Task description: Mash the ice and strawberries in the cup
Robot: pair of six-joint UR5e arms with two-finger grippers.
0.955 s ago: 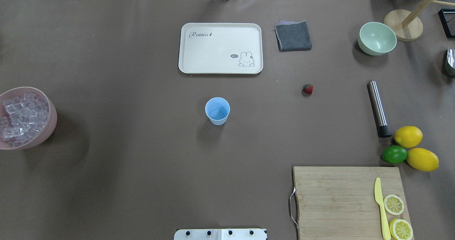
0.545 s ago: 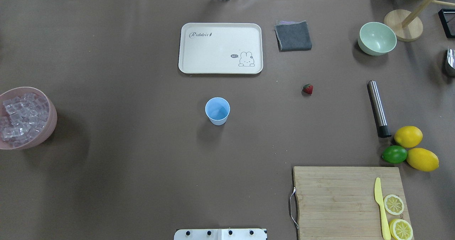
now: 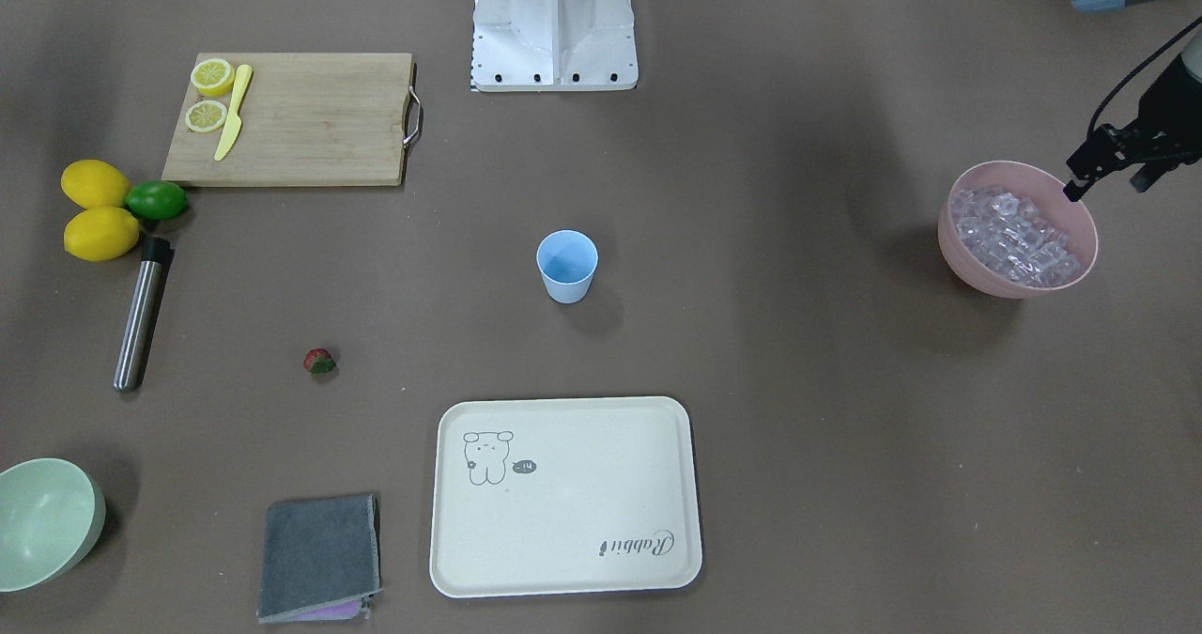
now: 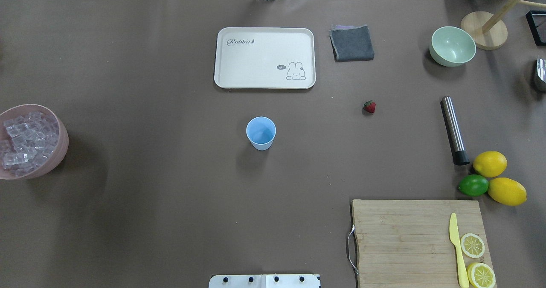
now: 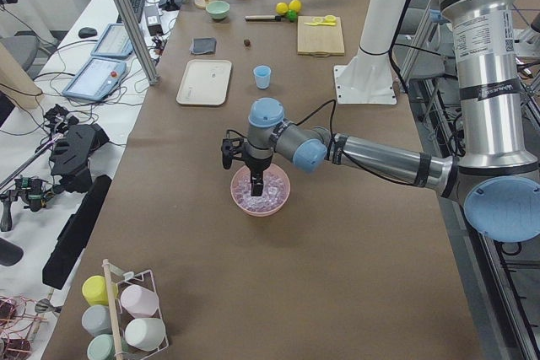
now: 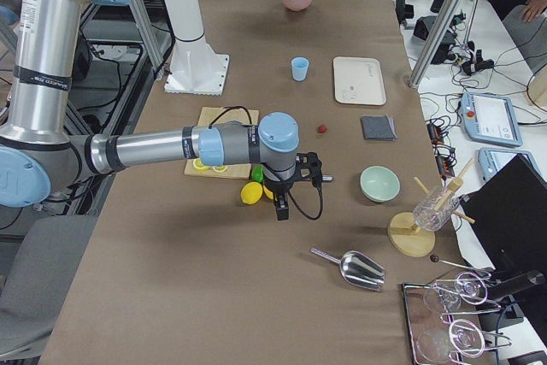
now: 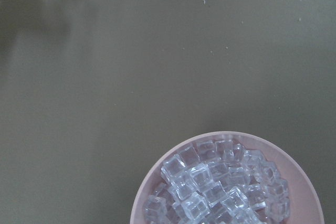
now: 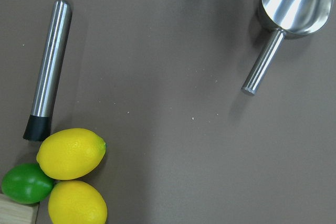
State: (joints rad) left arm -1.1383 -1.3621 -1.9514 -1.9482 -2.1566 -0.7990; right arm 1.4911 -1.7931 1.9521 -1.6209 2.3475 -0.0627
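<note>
- Zero steps finished, apparently: loading and mashing all left.
- Left hand (image 3: 1108, 188) over left-edge pink bowl (image 3: 958, 263) of ice (image 3: 1014, 235), fingers parted, empty.
- Right hand (image 6: 281, 209) near lemons (image 4: 489, 163), far right; open and empty.
- Cup (image 4: 260, 133) empty, centre of tabletop (image 4: 170, 185).
- Strawberry (image 4: 370, 106) right of cup, well apart.

Even bright light, soft shadows, perhaps slight blur
</note>
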